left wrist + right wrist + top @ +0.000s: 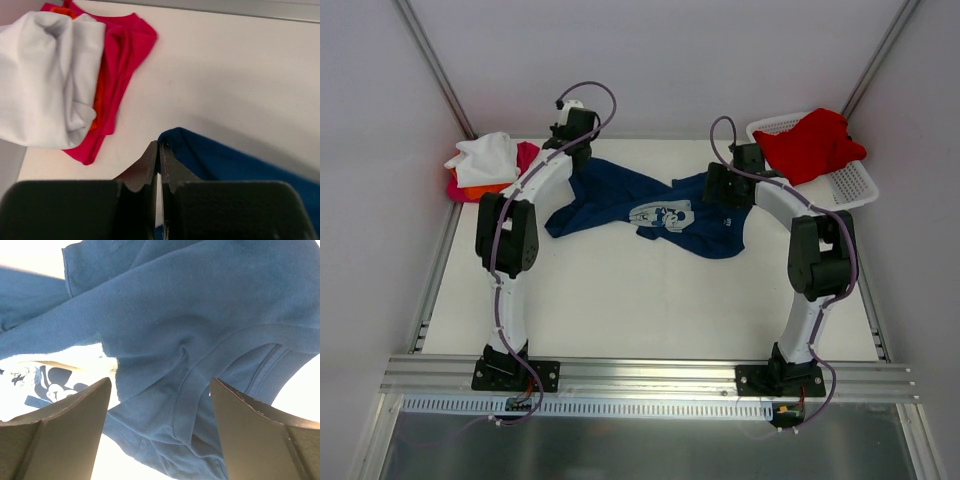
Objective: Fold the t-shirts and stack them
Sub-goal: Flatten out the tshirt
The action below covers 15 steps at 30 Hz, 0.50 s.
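Plainly, the navy t-shirt (716, 234) lies under the spread right pincer (160, 386), its edge against the closed left pincer (159, 146).

The navy t-shirt (605, 200) at frame centre is showing as soft, matt knit cloth, its white chest print (662, 213) looking flat and chalky. The surface (620, 300) beneath is reading smooth, matt white. At upper right, the basket (852, 188) is looking like glossy white plastic lattice; along the bottom, the rail (650, 372) is gleaming as brushed metal.
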Each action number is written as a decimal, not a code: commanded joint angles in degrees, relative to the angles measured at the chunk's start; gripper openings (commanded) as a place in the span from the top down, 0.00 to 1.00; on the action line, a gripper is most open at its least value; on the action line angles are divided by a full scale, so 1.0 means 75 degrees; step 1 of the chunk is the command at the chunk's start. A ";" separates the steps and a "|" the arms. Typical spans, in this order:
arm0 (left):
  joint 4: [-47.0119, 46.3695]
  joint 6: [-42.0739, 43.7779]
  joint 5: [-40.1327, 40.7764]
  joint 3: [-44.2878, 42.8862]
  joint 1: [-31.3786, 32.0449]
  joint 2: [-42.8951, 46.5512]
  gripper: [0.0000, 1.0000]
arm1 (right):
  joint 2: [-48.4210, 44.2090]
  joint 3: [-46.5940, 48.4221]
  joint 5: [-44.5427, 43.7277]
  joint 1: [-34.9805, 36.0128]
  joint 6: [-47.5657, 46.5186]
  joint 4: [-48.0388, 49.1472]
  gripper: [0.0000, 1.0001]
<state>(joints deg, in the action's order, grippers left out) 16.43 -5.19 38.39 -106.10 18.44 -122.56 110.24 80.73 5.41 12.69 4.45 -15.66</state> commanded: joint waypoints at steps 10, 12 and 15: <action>-0.0022 0.0446 0.0272 -0.0746 -0.1063 -0.0814 1.00 | -0.0741 -0.0193 0.0134 0.0160 0.0110 0.0143 0.16; -0.0022 0.0528 0.0272 -0.1015 -0.1134 -0.1059 1.00 | -0.0764 -0.0205 0.0134 0.0183 0.0122 0.0131 0.16; -0.0034 0.0622 0.0307 -0.1355 -0.1181 -0.1387 1.00 | -0.0788 -0.0205 0.0122 0.0242 0.0075 0.0084 0.16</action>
<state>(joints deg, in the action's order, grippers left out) 16.71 -2.35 39.55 -111.81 10.02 -131.52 108.33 79.50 5.43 13.82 4.49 -15.62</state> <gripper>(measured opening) 0.009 0.838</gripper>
